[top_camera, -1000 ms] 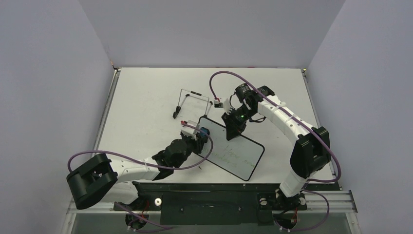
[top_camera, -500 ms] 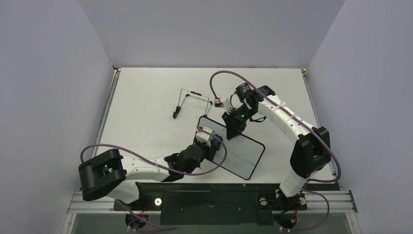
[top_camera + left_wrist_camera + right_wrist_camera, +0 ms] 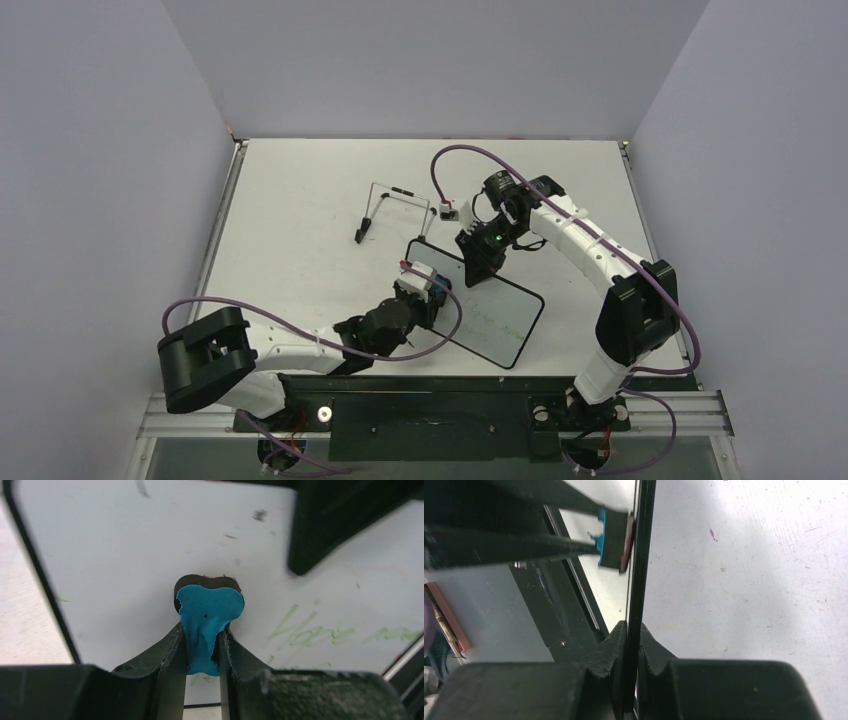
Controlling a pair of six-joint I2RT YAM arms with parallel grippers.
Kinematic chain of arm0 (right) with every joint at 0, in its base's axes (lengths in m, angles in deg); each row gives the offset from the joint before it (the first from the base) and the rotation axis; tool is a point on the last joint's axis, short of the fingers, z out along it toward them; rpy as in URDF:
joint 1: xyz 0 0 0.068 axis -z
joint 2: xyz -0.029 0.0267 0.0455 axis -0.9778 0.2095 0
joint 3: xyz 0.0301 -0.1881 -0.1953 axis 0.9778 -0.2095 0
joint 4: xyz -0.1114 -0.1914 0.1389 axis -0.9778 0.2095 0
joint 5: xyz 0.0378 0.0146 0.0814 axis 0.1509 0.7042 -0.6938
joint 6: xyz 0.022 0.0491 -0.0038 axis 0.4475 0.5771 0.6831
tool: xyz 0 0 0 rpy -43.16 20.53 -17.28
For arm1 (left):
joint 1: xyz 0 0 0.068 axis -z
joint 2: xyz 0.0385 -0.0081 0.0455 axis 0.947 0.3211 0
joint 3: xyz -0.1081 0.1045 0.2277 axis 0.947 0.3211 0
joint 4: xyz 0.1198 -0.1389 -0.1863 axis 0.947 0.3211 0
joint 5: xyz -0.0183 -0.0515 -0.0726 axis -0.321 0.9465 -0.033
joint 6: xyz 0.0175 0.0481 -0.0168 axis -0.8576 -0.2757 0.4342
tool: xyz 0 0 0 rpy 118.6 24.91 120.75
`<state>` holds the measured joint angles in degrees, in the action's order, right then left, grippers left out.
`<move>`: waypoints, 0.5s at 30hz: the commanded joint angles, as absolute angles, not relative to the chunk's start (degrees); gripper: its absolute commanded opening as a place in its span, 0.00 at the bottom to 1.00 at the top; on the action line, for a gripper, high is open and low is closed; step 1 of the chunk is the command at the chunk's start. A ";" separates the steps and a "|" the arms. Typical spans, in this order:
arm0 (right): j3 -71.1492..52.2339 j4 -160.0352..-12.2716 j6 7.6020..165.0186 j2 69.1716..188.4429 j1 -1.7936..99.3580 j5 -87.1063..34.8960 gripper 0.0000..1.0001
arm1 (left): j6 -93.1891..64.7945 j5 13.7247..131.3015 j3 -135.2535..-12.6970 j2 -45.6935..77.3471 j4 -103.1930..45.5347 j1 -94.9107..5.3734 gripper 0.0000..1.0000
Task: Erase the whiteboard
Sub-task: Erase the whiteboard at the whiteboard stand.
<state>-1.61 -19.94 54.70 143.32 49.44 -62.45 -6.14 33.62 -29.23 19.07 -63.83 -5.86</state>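
We see the whiteboard point(image 3: 497, 318) near the wire stand point(image 3: 392, 205), one edge pinched in our right hand point(image 3: 633, 630). Our left hand point(image 3: 202, 647) grips the blue eraser point(image 3: 209, 611), pressed on the board beside green writing point(image 3: 310, 632).

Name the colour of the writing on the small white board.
Faint green handwriting, best in left wrist view.

Wire stand point(image 3: 402, 190) on white table point(image 3: 300, 200)

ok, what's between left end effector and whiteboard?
Small blue eraser, pinched in the left end effector, pad against the black-framed whiteboard; left wrist view.
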 commanded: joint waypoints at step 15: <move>-1.18 -16.87 50.45 141.27 46.84 -69.42 0.00 | -2.65 36.38 -22.01 13.87 -67.98 -11.45 0.00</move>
<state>-1.61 -19.88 54.37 143.30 49.27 -63.22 -4.13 37.34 -23.85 16.65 -66.49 -8.75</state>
